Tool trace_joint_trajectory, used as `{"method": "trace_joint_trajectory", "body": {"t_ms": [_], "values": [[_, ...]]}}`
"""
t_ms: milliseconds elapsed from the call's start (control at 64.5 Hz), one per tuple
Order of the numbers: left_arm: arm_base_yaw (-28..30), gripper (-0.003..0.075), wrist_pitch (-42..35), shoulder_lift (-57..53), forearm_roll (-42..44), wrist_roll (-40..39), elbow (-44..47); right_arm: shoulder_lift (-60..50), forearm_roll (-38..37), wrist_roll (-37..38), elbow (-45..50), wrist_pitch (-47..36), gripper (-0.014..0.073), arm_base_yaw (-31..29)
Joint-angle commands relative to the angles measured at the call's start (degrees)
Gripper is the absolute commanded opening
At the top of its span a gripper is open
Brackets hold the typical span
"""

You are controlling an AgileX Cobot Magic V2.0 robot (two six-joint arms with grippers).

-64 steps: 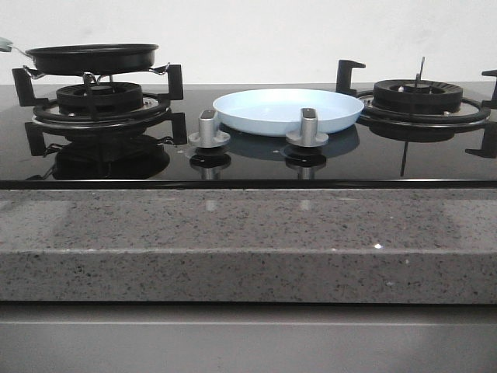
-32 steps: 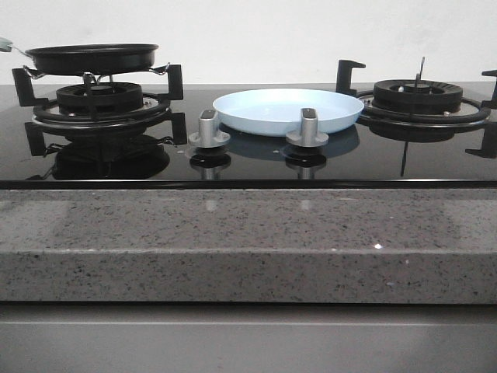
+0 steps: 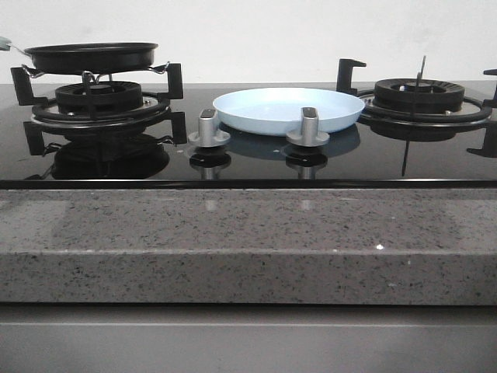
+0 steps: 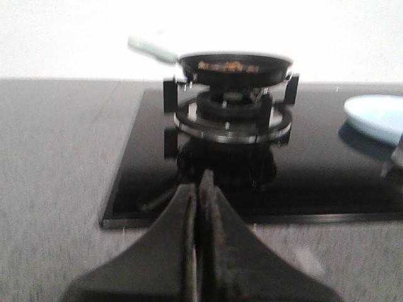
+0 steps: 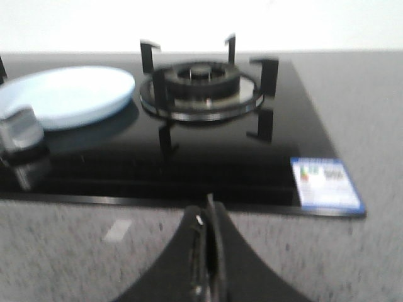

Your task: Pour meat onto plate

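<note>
The pale blue plate lies on the black glass hob between the two burners; it also shows in the left wrist view and the right wrist view. The meat is a small reddish-brown heap inside the black frying pan, which stands on the left burner with its pale green handle pointing away to the left. My left gripper is shut and empty over the grey counter, in front of the pan. My right gripper is shut and empty in front of the right burner. Neither gripper shows in the front view.
Two silver knobs stand just in front of the plate. The right burner with black pan supports is bare. A blue and white sticker lies on the hob's right front corner. A grey speckled counter runs along the front.
The front view has shifted very slightly; nothing on the hob has moved. No gripper shows in the earlier frames.
</note>
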Motion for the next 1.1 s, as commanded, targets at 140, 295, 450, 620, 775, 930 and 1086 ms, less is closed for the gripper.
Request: {"method": "trace_joint_trajectory", "body": {"t_ms": [140, 295, 450, 620, 775, 930, 1086], "values": [[-0.4, -0.0020, -3.4, 12.2, -0.5, -0.5, -14.3, 11.8, -1.0, 0.1, -14.5, -2.4, -0.0060, -0.4], [-0.4, -0.0020, -3.1, 24.9, -0.5, -0.5, -22.5, 22.9, -1.4, 0.1, -22.3, -2.3, -0.0060, -0.4], [-0.4, -0.0020, -3.7, 32.6, -0.4, -0.5, -26.7, 30.3, -1.4, 0.1, -26.1, -3.2, -0.0058, -0.4], [-0.4, -0.0010, -4.7, 34.5, -0.4, -0.5, -26.7, 31.1, -1.3, 0.1, -26.1, -4.0, 0.0008, -0.4], [-0.4, 0.0209, -5.0, 34.5, -0.4, -0.5, -26.7, 31.1, -1.3, 0.1, -26.1, -4.0, 0.0248, -0.4], [-0.4, 0.0544, -5.0, 34.5, -0.4, -0.5, -26.7, 31.1, -1.3, 0.1, -26.1, -4.0, 0.0456, -0.4], [-0.4, 0.0585, -5.0, 34.5, -0.4, -0.5, -26.7, 31.1, -1.3, 0.1, -26.0, -5.1, 0.0486, -0.4]]}}
